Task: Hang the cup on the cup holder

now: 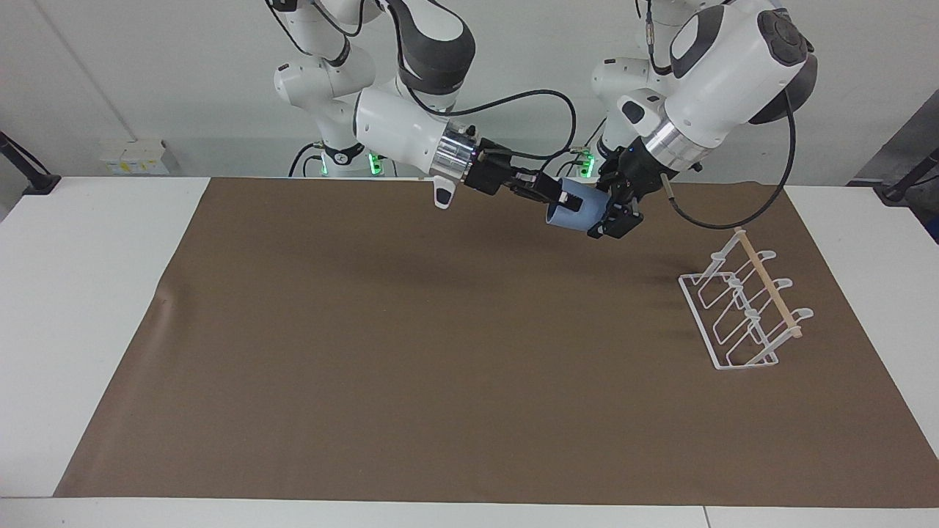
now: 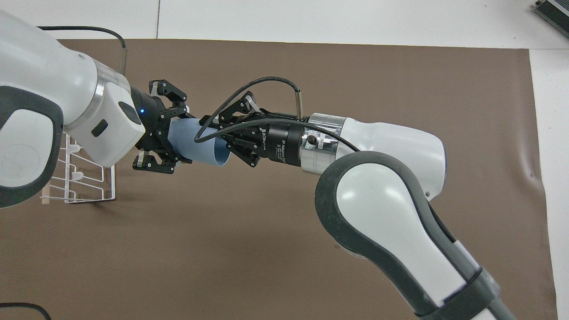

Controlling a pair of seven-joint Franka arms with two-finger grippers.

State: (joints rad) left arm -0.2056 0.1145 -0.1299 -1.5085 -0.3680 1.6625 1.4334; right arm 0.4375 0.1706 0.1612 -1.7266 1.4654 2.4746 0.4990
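Both hands held the cup (image 1: 579, 213) aloft over the brown mat (image 1: 411, 352) covering the white counter (image 1: 81, 293): right hand (image 1: 560, 199) clamping its rim, left hand (image 1: 612, 213) closed around its base. The cup holder (image 1: 744, 312) stood farther out, toward the left arm's end.

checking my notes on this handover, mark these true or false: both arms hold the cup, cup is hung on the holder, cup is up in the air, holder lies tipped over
1. Both grippers grip the cup. True: the right gripper at its rim, the left gripper at its narrow end.
2. The cup hangs on the cup holder. False: the holder is bare.
3. The cup is off the table. True.
4. The holder lies tipped over. False: it stands on the brown mat.
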